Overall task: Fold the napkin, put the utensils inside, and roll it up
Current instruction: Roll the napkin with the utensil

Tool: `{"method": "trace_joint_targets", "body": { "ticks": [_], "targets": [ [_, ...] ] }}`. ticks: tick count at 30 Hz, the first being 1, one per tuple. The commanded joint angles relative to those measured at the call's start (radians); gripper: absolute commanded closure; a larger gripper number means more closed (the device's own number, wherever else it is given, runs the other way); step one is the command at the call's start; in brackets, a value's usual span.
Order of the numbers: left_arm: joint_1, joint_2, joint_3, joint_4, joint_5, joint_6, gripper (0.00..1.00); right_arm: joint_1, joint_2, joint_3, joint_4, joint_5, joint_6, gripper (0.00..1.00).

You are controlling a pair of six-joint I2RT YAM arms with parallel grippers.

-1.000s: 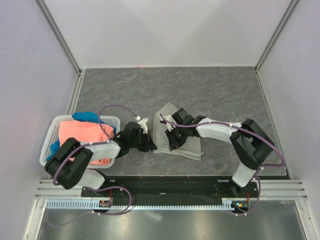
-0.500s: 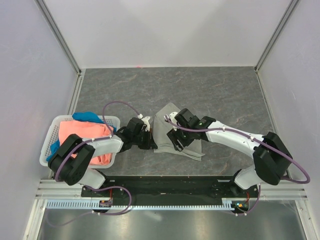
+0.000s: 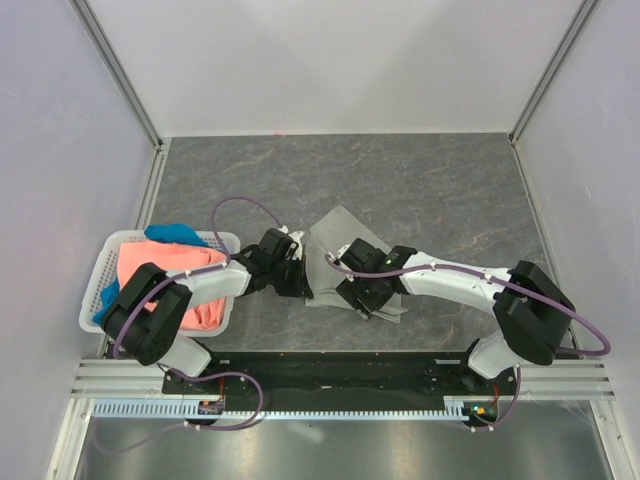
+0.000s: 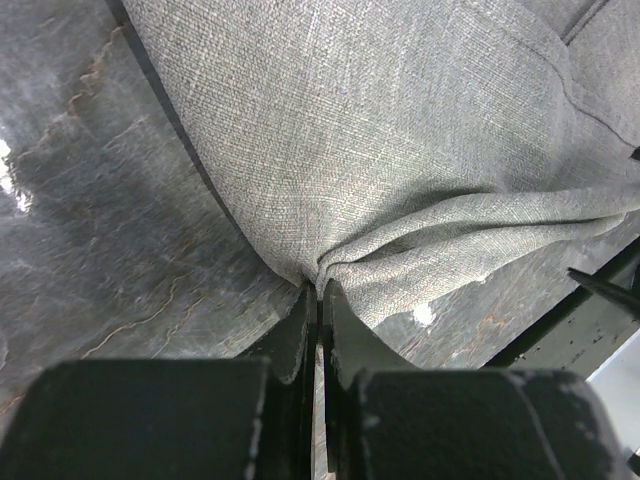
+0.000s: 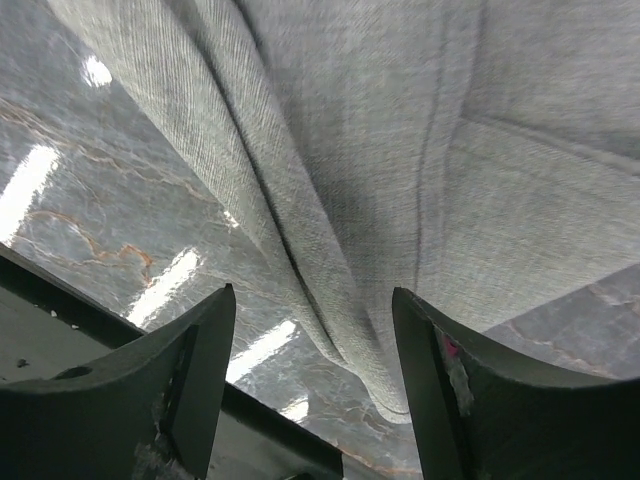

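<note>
Grey napkin [image 3: 335,238] lies rumpled on the table [image 3: 450,190], just toward 6 o'clock of centre. Left gripper [image 4: 318,292] is pinched tight on its 9 o'clock edge, and the fabric bunches at the fingertips. Right gripper [image 5: 312,297] hangs over the napkin's 5 o'clock part, jaws wide, holding nothing. Basket [image 3: 95,300] at 9 o'clock holds a coral cloth [image 3: 170,265] and a blue cloth [image 3: 172,233].

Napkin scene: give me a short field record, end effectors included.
napkin: light grey, rumpled, partly folded, on the table
left end effector: shut, pinching the napkin's left edge
right end effector: open, fingers either side of a napkin fold
utensils: not visible in any view
basket: at the left, holding a coral-orange cloth and a blue cloth
</note>
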Motion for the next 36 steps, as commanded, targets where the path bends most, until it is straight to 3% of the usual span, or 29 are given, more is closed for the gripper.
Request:
{"method": "trace_joint_targets", "body": {
  "ticks": [1,12,21,27,36],
  "targets": [
    [0.016,0.023,0.024,-0.112,-0.042,0.057,0.98,0.039,0.051,0.032,-0.053,0.066,0.049,0.29],
    [0.029,0.036,0.052,-0.144,-0.025,0.078,0.98,0.169,0.019,0.061,-0.074,0.339,0.113,0.28],
    [0.032,0.037,0.059,-0.154,-0.023,0.081,0.98,0.241,0.057,0.062,-0.083,0.365,0.109,0.32],
    [0.033,0.039,0.070,-0.164,-0.020,0.086,0.98,0.243,0.157,0.090,-0.106,0.376,0.112,0.44],
    [0.036,0.036,0.074,-0.168,-0.006,0.092,0.98,0.244,0.237,0.113,-0.129,0.341,0.074,0.75]
  ]
}}
